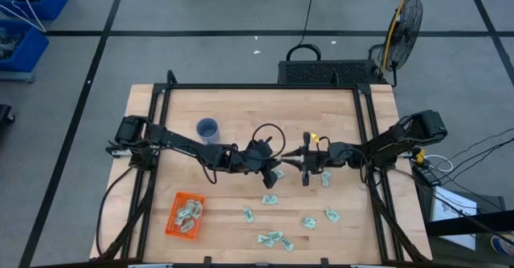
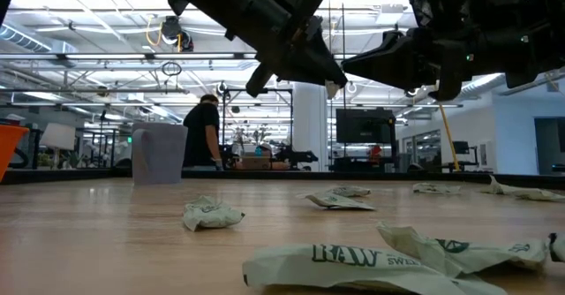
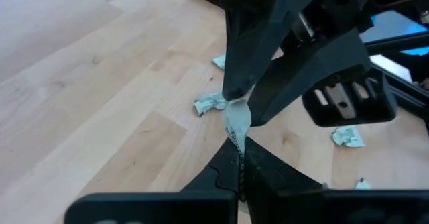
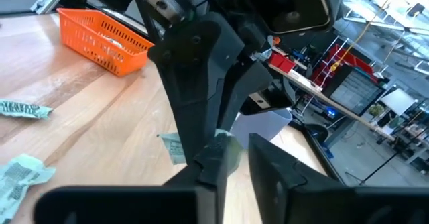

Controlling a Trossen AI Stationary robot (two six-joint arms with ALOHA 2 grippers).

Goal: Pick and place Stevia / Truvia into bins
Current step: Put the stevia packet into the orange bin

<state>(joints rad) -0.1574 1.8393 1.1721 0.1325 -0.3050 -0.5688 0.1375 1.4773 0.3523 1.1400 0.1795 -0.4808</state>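
Observation:
Both grippers meet above the middle of the table. My left gripper [image 1: 279, 159] [image 3: 236, 158] is shut on one pale green-white sachet [image 3: 236, 123], held clear of the wood. My right gripper [image 1: 300, 157] [image 4: 242, 158] faces it from the right and is open a little. Its fingers [image 3: 236, 83] stand on either side of the sachet's free end [image 4: 226, 147]. The orange basket [image 1: 185, 216] [image 4: 104, 36] sits near the table's front left with a few sachets inside. Several loose sachets [image 1: 309, 222] [image 2: 210, 213] lie flat on the wood. My left gripper pinches the sachet's near end [image 3: 236, 147] between its two fingers, coming from the table's left and slanting down. The sachet sticks out beyond the fingertips, crumpled and lifted clear of the table. My right gripper: I cannot tell whether its fingers touch the sachet's free end.
A blue cup [image 1: 207, 128] [image 2: 159, 154] stands upright toward the far left of the table. Loose sachets are scattered over the near right part [image 1: 273, 238] [image 1: 332, 214]. A black frame runs along the table's edges [image 1: 265, 87]. A person [image 2: 203, 132] stands in the room behind.

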